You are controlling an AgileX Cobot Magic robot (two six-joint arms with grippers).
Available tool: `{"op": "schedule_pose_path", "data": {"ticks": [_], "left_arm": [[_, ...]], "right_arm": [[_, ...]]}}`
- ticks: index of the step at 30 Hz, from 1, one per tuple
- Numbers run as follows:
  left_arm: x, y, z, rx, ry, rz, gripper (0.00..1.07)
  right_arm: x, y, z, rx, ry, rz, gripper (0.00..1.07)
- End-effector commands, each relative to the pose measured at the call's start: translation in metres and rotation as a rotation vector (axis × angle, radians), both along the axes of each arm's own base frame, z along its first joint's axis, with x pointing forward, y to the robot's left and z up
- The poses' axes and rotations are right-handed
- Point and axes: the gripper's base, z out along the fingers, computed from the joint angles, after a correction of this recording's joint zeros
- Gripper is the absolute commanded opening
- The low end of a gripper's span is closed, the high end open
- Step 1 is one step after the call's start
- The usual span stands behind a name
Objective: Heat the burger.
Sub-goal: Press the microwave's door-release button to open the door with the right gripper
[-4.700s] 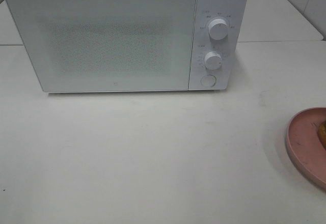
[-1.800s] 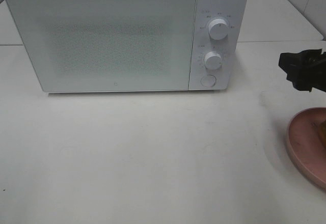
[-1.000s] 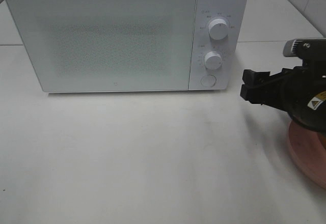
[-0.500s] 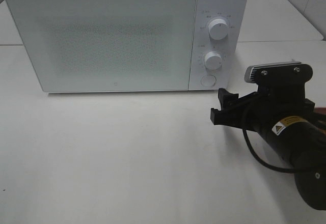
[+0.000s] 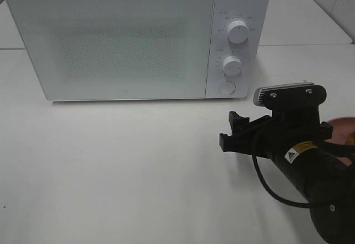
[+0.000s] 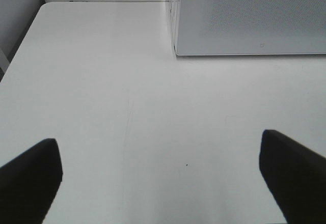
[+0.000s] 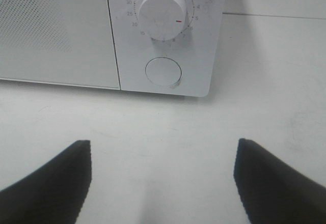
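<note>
our right claw [image 5: 227,130] hangs released and empty above the table [image 5: 111,166], facing the round button [image 7: 163,72] of the microwave [image 5: 127,44]. our left claw [image 6: 160,178] is released too. we cannot see the burger; the right arm [image 5: 310,166] covers most of the pink plate [image 5: 339,126].

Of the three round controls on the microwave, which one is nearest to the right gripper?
The flat round button, lowest of the three, below the lower knob and upper knob, faces the right gripper.

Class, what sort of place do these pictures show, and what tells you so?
Probably a mock kitchen for robot trials: a white microwave stands on a plain white table, with a pink plate partly behind a black robot arm.
</note>
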Motion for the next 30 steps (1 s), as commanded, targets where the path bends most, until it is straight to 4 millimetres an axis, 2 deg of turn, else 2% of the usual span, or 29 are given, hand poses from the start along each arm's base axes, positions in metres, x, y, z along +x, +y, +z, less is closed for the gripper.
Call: {"op": "schedule_pose_path", "data": {"ticks": [1, 2, 4, 5, 7, 8, 11, 13, 14, 16, 17, 18, 19, 21, 22, 23, 30], "left_arm": [[-0.0032, 0.0003, -0.0003, -0.001, -0.031, -0.002, 1.00], [-0.0032, 0.0003, -0.0003, -0.001, -0.031, -0.002, 1.00], [-0.0032, 0.0003, -0.0003, -0.001, -0.031, -0.002, 1.00], [-0.0032, 0.0003, -0.0003, -0.001, -0.031, -0.002, 1.00], [-0.0032, 0.0003, -0.0003, -0.001, -0.031, -0.002, 1.00], [-0.0032, 0.0003, -0.0003, -0.001, -0.031, -0.002, 1.00], [-0.0032, 0.0003, -0.0003, -0.001, -0.031, -0.002, 1.00], [-0.0032, 0.0003, -0.0003, -0.001, -0.031, -0.002, 1.00], [-0.0032, 0.0003, -0.0003, -0.001, -0.031, -0.002, 1.00], [-0.0032, 0.0003, -0.0003, -0.001, -0.031, -0.002, 1.00], [-0.0032, 0.0003, -0.0003, -0.001, -0.031, -0.002, 1.00], [-0.0032, 0.0003, -0.0003, -0.001, -0.031, -0.002, 1.00], [-0.0032, 0.0003, -0.0003, -0.001, -0.031, -0.002, 1.00], [-0.0032, 0.0003, -0.0003, -0.001, -0.031, -0.002, 1.00], [-0.0032, 0.0003, -0.0003, -0.001, -0.031, -0.002, 1.00], [-0.0032, 0.0003, -0.0003, -0.001, -0.031, -0.002, 1.00], [-0.0032, 0.0003, -0.0003, -0.001, -0.031, -0.002, 1.00]], "right_arm": [[0.0038, 0.0003, 0.0144, 0.107, -0.147, -0.035, 0.75], [0.0041, 0.0006, 0.0146, 0.181, -0.139, -0.057, 0.74], [0.0041, 0.0007, 0.0147, 0.215, -0.135, -0.066, 0.73], [0.0041, 0.0007, 0.0147, 0.309, -0.123, -0.093, 0.72], [0.0041, 0.0007, 0.0147, 0.350, -0.117, -0.105, 0.71], [0.0041, 0.0007, 0.0147, 0.474, -0.101, -0.141, 0.68], [0.0041, 0.0007, 0.0147, 0.544, -0.091, -0.162, 0.67], [0.0041, 0.0007, 0.0145, 0.818, -0.051, -0.243, 0.60], [0.0041, 0.0007, 0.0145, 0.818, -0.051, -0.243, 0.60], [0.0040, 0.0007, 0.0141, 1.036, -0.014, -0.308, 0.52], [0.0040, 0.0007, 0.0141, 1.036, -0.014, -0.308, 0.52], [0.0040, 0.0007, 0.0141, 1.161, 0.005, -0.345, 0.47], [0.0040, 0.0007, 0.0141, 1.161, 0.005, -0.345, 0.47], [0.0040, 0.0006, 0.0141, 1.303, 0.027, -0.388, 0.40], [0.0040, 0.0006, 0.0141, 1.303, 0.027, -0.388, 0.40], [0.0040, 0.0005, 0.0141, 1.392, 0.040, -0.416, 0.34], [0.0040, 0.0005, 0.0141, 1.522, 0.061, -0.454, 0.19]]}}
